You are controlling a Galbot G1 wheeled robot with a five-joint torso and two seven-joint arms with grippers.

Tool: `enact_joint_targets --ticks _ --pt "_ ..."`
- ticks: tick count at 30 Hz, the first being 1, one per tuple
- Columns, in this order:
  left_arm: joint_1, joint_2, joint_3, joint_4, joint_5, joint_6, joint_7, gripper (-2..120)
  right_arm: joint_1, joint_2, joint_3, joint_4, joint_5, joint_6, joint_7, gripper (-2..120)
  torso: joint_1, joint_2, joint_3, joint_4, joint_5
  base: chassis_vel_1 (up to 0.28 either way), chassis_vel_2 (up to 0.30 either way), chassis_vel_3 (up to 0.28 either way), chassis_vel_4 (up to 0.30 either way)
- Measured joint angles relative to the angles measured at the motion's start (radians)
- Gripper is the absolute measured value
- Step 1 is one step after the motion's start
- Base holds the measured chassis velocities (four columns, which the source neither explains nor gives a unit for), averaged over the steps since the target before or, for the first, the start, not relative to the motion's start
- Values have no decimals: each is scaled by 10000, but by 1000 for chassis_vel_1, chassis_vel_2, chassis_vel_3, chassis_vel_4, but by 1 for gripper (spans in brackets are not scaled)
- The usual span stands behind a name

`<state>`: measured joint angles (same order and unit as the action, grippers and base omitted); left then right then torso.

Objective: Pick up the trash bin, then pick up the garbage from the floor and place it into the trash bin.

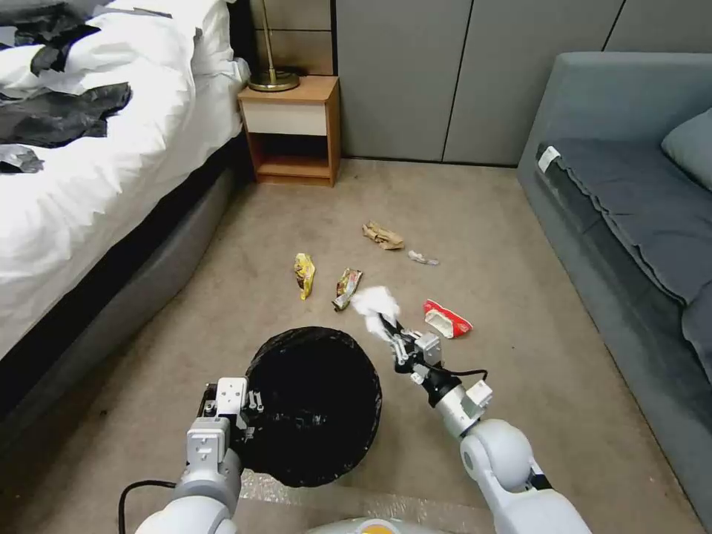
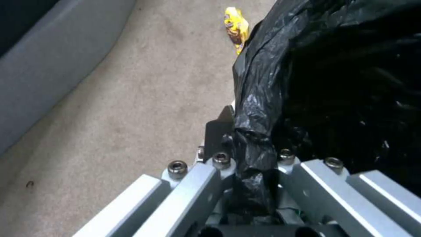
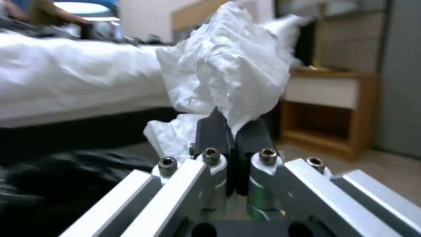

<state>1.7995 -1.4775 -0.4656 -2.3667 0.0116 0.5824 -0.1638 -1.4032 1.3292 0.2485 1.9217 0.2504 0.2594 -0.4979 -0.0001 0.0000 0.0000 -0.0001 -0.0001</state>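
beige carpet [image 1: 185, 311] between white-sheeted bed [image 1: 89, 185] and grey sofa [image 1: 630, 208]; wooden nightstand [image 1: 293, 130], perhaps a lamp base.

One trash bin [image 1: 315, 404]. Six pieces of garbage: one white tissue [image 1: 374, 302], one yellow wrapper [image 1: 304, 274], one foil wrapper [image 1: 346, 287], one red-white wrapper [image 1: 446, 319], one crumpled brown paper [image 1: 383, 236], one small clear scrap [image 1: 423, 258]. Two grippers: left gripper [image 1: 251, 415], right gripper [image 1: 391, 331]
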Motion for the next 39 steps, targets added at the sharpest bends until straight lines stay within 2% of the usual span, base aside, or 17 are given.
enact_joint_targets --ticks 3,6,18,21,22,25,26,28,29,31,32,39 --pt "-25 0 12 16 -4 3 4 1 -501 -288 -323 636 6 158 -750 0 0 0 0 0 0 0 0 0 0" --pt "-46 -3 24 22 -7 6 4 1 -700 -391 -484 692 -104 232 -991 0 0 0 0 0 1 0 0 0 0" --pt "-84 -17 72 25 -14 14 10 1 -800 -329 -815 -240 -598 375 -1107 0 1 0 0 1 1 0 0 0 0" --pt "-65 -17 82 1 -15 17 10 1 -641 -244 -888 -707 -814 373 -1066 10 0 0 0 1 1 0 0 0 0" --pt "-65 -17 82 1 -15 17 10 1 -641 -244 -888 -707 -814 373 -1066 10 0 0 0 1 1 0 0 0 0" --pt "-71 -20 93 -24 -15 18 13 1 -504 -211 -1001 -993 -903 311 -974 25 1 0 0 2 1 0 0 0 0" --pt "-71 -20 93 -24 -15 18 13 1 -504 -211 -1001 -993 -903 311 -974 25 1 0 0 2 1 0 0 0 0" --pt "-68 -37 155 -26 -2 19 14 1 -449 -207 -1053 -1079 -937 269 -929 37 0 0 0 1 1 0 0 0 0" --pt "-68 -37 155 -26 -2 19 14 1 -449 -207 -1053 -1079 -937 269 -929 37 0 0 0 1 1 0 0 0 0" --pt "-50 -57 195 -27 21 19 20 1 -430 -214 -1083 -1108 -976 236 -908 47 0 0 0 1 1 0 0 0 0" --pt "-50 -57 195 -27 21 19 20 1 -430 -214 -1083 -1108 -976 236 -908 47 0 0 0 1 1 0 0 0 0" --pt "-46 -71 220 -62 37 20 20 1 -340 -281 -1189 -1094 -1051 129 -824 77 0 0 0 1 1 0 0 0 0"
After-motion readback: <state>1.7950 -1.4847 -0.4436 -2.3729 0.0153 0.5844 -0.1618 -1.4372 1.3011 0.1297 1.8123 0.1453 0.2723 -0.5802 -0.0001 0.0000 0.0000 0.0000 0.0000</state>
